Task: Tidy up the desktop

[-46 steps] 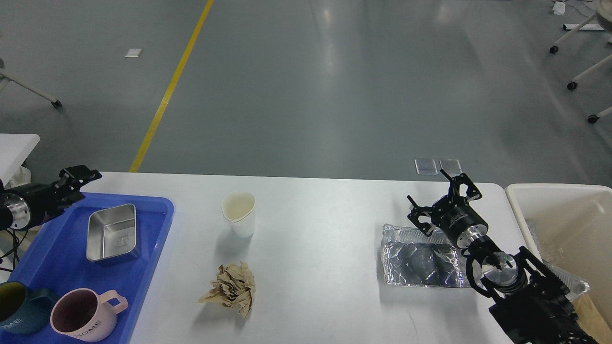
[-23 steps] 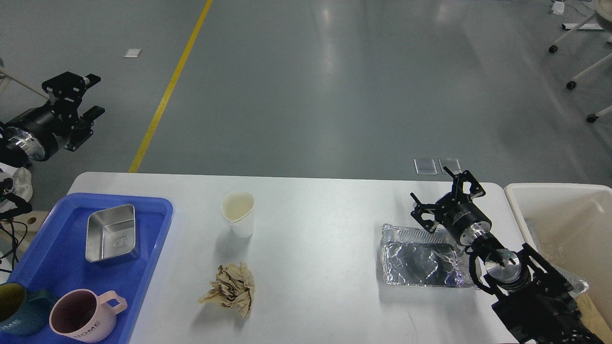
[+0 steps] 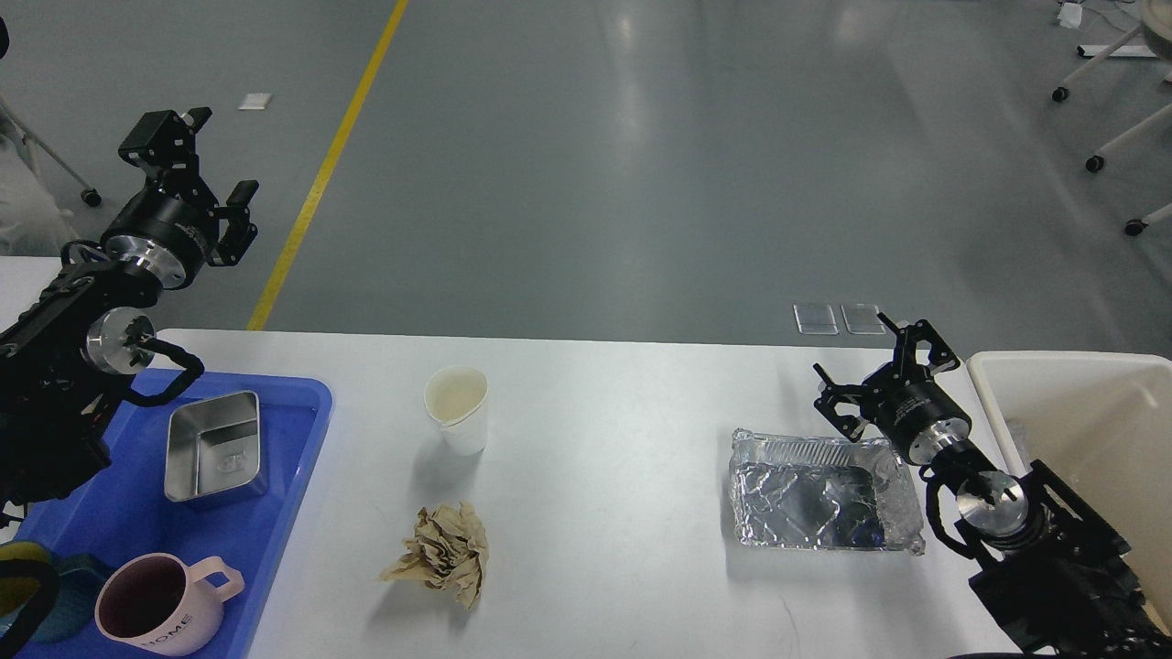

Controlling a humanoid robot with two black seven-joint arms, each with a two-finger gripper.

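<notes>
A: How does the right end effector (image 3: 886, 373) stand?

B: Its two fingers are spread apart with nothing between them. It hangs over the far right part of the counter (image 3: 604, 430), touching nothing that I can make out.

A: What lies closest to it?

B: The crumpled foil tray (image 3: 819, 491), just on the near side of it and slightly to its left. The tray lies flat on the counter, and the arm's silver wrist passes beside the tray's right end. To the end effector's right, just off the counter's edge, is the cream-white bin (image 3: 1090, 412).

A: And the left end effector (image 3: 206, 160)?

B: Raised high, beyond the counter's far left corner and seen against the grey floor. Its fingers are parted and empty.

A: What is under that arm?

B: On the near side of it, the blue tray (image 3: 302, 430) rests on the counter's left end. In it are a steel rectangular container (image 3: 215, 448), a pink mug (image 3: 160, 604) marked HOME, and a dark teal mug (image 3: 50, 599) partly hidden by the arm.

A: Anything between the two end effectors?

B: A white paper cup (image 3: 457, 409) upright on the counter, well to the right of the left end effector, and a crumpled brown paper ball (image 3: 444, 551) nearer the front, apart from the cup.
</notes>
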